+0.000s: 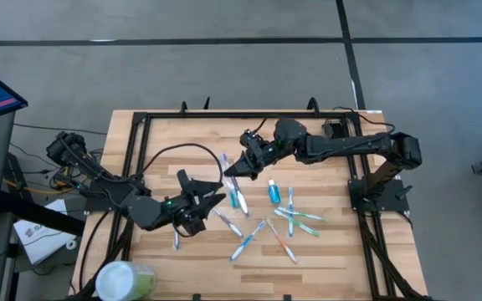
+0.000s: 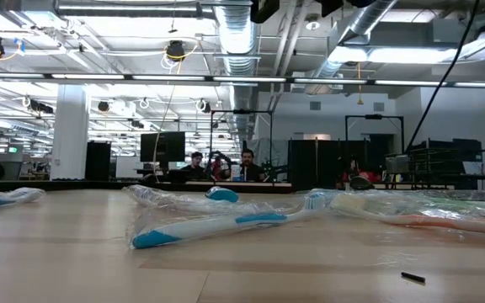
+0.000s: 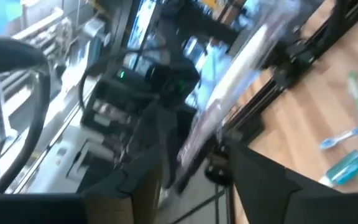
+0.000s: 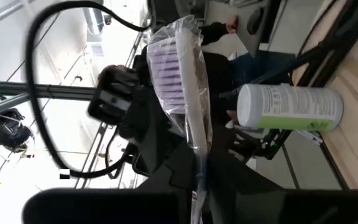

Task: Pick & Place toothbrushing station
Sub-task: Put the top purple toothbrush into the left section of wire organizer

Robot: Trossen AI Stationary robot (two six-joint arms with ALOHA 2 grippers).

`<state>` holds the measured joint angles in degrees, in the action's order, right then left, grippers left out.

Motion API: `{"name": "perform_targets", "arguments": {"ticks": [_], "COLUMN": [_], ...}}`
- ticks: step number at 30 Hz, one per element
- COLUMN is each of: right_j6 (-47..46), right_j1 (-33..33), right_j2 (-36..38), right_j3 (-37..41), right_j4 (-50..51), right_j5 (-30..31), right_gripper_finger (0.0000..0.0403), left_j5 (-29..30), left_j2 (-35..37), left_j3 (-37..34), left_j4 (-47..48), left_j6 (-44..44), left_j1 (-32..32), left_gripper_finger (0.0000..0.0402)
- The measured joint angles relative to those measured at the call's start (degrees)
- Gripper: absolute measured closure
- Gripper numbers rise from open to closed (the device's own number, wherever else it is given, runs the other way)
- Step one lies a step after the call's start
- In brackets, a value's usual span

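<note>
Status: right gripper (image 1: 231,171) is clamped on a wrapped toothbrush (image 4: 182,74) with purple bristles, head sticking out past the fingers, handle pinched between them. It hangs over the table's middle, far side, head aimed toward the table's far edge.

Left gripper (image 1: 203,188) sits just beside it, nearer the front-left, jaws spread in a wide V with nothing between them. The left wrist view shows the same: both fingers (image 3: 253,177) apart, and the wrapped brush in line with the gap. Reads like a handover or an aligned approach, brush held by the handle so the far end stays free to take. That's a judgement, not confirmed.

Toothbrushing station: cannot pick it out. No small black holder separates from the dark arms in any view; if it's on the table it is hidden under or against the left gripper.

Surface: pale wooden table (image 1: 333,251) in a black frame. Loose wrapped toothbrushes (image 1: 287,221) are scattered front-centre, plus a small blue tube (image 1: 272,194). Pale-green cup with white lid (image 1: 124,280) is at the front-left corner, well apart from both grippers. Low view has one blue-and-white brush (image 2: 226,225) lying flat in its crinkled wrapper close to the camera.

Room: open lab, exposed ducts, strip lights, racks, people (image 2: 217,164) seated at monitors far behind.
</note>
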<state>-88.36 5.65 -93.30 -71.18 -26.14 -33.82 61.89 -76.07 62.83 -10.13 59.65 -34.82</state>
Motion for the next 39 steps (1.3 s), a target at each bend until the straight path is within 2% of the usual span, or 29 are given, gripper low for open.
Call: {"name": "perform_targets", "arguments": {"ticks": [3,6,14,17,21,26,28,34,39], "right_j6": [1.3,3.7,14.4,18.3,24.5,30.0,30.5,32.3,34.9], "right_j1": [0.9,2.2,4.9,5.6,6.3,6.5,6.4,5.5,3.7], "right_j2": [0.9,2.6,8.5,11.0,14.2,18.0,19.2,21.7,23.9], "right_j3": [0.1,0.0,0.0,0.0,0.0,0.0,0.0,0.0,-0.1], "right_j4": [0.9,0.8,10.7,13.9,16.2,19.9,21.1,24.6,28.2], "right_j5": [0.1,0.9,6.2,9.6,13.1,17.3,17.9,20.4,28.2], "right_gripper_finger": [0.0394,0.0393,0.0394,0.0392,0.0389,0.0394,0.0394,0.0393,0.0394], "left_j5": [5.4,9.3,11.0,7.3,-1.7,-20.6,-25.4,-28.5,-34.1], "left_j2": [0.0,0.3,3.2,5.9,9.4,10.7,10.2,8.8,8.8], "left_j3": [0.0,0.0,0.0,0.0,0.0,0.0,0.0,0.0,0.0], "left_j4": [0.0,0.2,0.0,-0.3,-0.3,-0.1,-0.2,0.0,-0.3], "left_j6": [-1.4,-7.7,-30.9,-40.8,-54.8,-69.7,-73.4,-76.5,-79.9], "left_j1": [-0.5,-0.5,0.3,1.3,4.0,10.1,12.5,16.2,19.4], "left_gripper_finger": [0.0212,0.0211,0.0224,0.0230,0.0239,0.0250,0.0254,0.0264,0.0266]}}
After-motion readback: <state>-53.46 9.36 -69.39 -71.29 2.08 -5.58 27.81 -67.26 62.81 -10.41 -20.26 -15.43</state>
